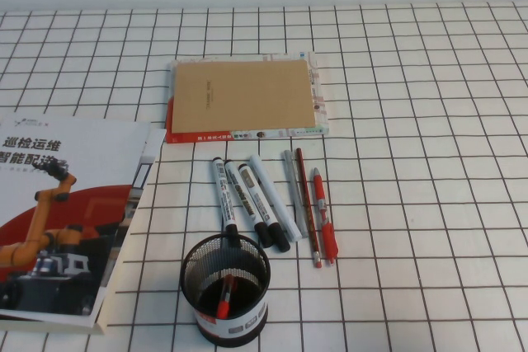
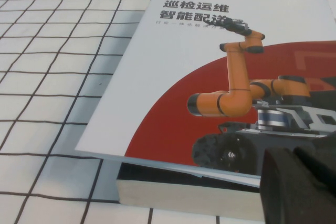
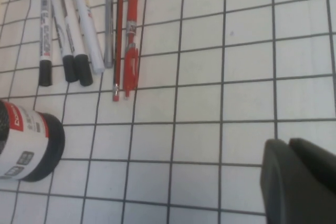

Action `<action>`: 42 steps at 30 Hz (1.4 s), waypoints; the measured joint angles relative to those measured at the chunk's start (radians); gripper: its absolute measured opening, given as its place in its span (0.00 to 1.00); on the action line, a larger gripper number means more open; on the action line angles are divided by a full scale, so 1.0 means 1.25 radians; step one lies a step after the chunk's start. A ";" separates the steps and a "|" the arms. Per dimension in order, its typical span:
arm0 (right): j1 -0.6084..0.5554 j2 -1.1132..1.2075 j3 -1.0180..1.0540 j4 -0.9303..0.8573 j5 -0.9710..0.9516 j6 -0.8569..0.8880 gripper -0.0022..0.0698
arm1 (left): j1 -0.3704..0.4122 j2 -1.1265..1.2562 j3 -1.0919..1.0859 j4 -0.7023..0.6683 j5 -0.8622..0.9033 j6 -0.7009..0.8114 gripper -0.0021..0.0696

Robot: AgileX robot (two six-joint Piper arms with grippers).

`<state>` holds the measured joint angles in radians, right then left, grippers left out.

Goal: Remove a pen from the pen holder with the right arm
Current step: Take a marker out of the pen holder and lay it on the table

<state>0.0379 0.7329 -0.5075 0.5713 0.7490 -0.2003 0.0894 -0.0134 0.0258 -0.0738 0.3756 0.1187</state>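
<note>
Black wire mesh pen holder in the high view, upright near the front edge of the gridded table, mouth up and so open to a reach from above. Inside, tilted, one red pen: the task's thing, not yet out. Just behind, four markers, a grey pen, a pencil and a second red pen, laid flat in a row, probably as clutter rather than targets. To the left, a thick book; farther back, a brown-covered pad. No arm in sight here.

Left wrist view: left gripper low beside the book's near corner, seemingly parked clear of the job; open or closed, impossible to tell.

Right wrist view: right gripper closed on nothing, hovering over bare grid squares, well apart from the pen holder, here seen side-on with its labelled band. Pen inside hidden from this angle. Likely need: opening up, then crossing to a spot above the rim.
</note>
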 joint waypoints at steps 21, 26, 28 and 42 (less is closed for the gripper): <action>0.516 0.338 -0.128 0.018 -0.371 -0.048 0.01 | 0.000 0.000 0.000 0.000 0.000 0.000 0.03; 0.682 0.378 -0.117 0.000 -0.626 -0.052 0.01 | 0.000 0.000 0.000 0.000 0.000 0.000 0.03; 0.752 0.383 -0.092 -0.008 -0.740 -0.075 0.01 | 0.000 0.000 0.000 0.000 0.000 0.000 0.03; 0.943 0.475 0.065 -0.103 -1.161 -0.148 0.47 | 0.000 0.000 0.000 0.000 0.000 0.000 0.03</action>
<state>1.2162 1.3262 -0.4259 0.4422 -0.7018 -0.3849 0.0894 -0.0134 0.0258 -0.0738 0.3756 0.1187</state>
